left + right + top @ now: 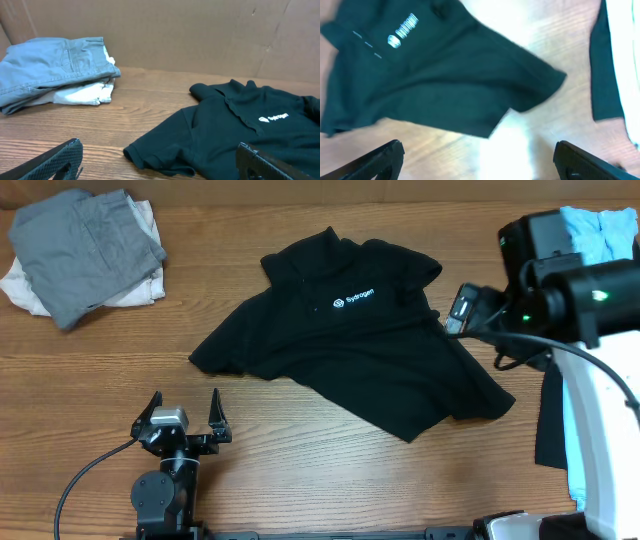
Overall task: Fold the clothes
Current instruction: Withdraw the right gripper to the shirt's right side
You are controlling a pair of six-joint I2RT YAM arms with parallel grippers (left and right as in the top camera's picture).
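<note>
Well, nearest the front edge, the left pincer (186,396) sits low over the wooden surface (300,480) with its two fingers spread wide and nothing between them. All around it is bare wood, and an open strip runs between it and the cloth beyond.

Just past that strip lies the black polo shirt (370,350), spread askew and rumpled in the middle of the surface. One sleeve (205,358) points left towards the left pincer's side, and the hem corner (405,435) reaches closest to the front. The collar is turned to the far side, and a small white chest logo (355,300) faces up. Its edges are wavy, not squared, and a fold runs across the lower body.

The right pincer (480,167) hangs above the right-hand part of the shirt, jaws released and wide, gripping nothing; from its own camera the hem sits below it with pale wood showing beside the cloth. At the right margin a dark strip of cloth (548,420) lies beside something white; what it is I cannot tell.

Farther back on the left, well apart from the polo, folded grey trousers (85,235) rest on a cream-white piece (145,280), close to the cardboard wall (175,35). In the far right corner, a light-blue garment (600,230) peeks out behind the right arm.
</note>
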